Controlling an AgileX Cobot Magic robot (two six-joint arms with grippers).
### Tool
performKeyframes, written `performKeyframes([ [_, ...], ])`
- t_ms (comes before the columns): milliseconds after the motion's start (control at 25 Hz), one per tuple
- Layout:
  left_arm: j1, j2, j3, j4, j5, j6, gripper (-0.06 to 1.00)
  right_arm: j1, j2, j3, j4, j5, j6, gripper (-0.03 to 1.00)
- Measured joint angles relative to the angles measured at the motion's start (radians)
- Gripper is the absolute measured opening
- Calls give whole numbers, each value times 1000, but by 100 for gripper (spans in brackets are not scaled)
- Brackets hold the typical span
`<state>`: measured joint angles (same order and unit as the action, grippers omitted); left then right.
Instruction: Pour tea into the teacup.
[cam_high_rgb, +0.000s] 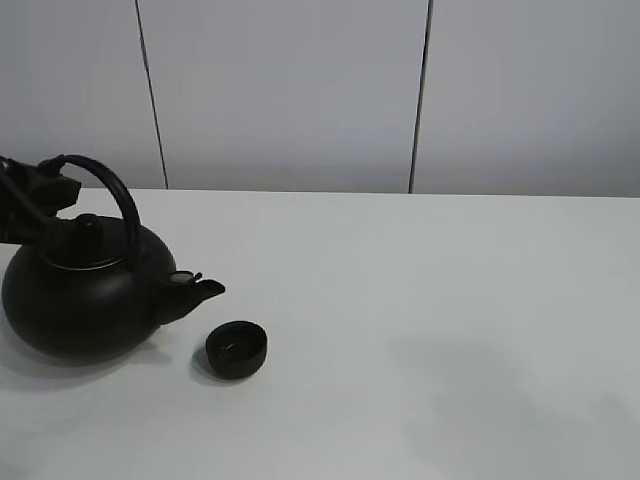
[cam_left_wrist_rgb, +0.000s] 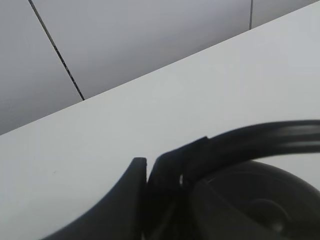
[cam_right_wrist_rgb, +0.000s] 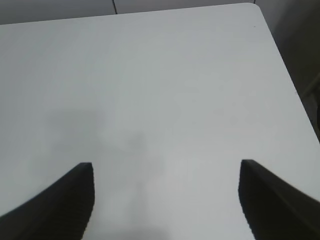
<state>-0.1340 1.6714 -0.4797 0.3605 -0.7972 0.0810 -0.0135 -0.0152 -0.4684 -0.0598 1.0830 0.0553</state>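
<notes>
The small black teacup (cam_high_rgb: 236, 349) stands on the white table, just right of and below the spout (cam_high_rgb: 203, 291) of the big black teapot (cam_high_rgb: 85, 300). The teapot sits close to the table at the left. My left gripper (cam_high_rgb: 45, 188) is shut on the teapot's arched handle (cam_high_rgb: 112, 190). In the left wrist view the gripper (cam_left_wrist_rgb: 148, 172) clamps the handle (cam_left_wrist_rgb: 260, 140) above the pot's lid. No tea shows at the spout or in the air. My right gripper (cam_right_wrist_rgb: 166, 200) is open and empty over bare table. It is out of the exterior view.
The white table (cam_high_rgb: 430, 300) runs to a grey panelled wall (cam_high_rgb: 290, 90) at the back. In the right wrist view the table's corner and edge (cam_right_wrist_rgb: 280, 55) show.
</notes>
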Motion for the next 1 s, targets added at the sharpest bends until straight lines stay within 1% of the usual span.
performKeyframes([
  [280,0,1,0,0,1,7,13,0,0,0,0,0,0,54],
  [440,0,1,0,0,6,42,13,0,0,0,0,0,0,54],
  [1000,0,1,0,-1,43,95,12,0,0,0,0,1,0,54],
])
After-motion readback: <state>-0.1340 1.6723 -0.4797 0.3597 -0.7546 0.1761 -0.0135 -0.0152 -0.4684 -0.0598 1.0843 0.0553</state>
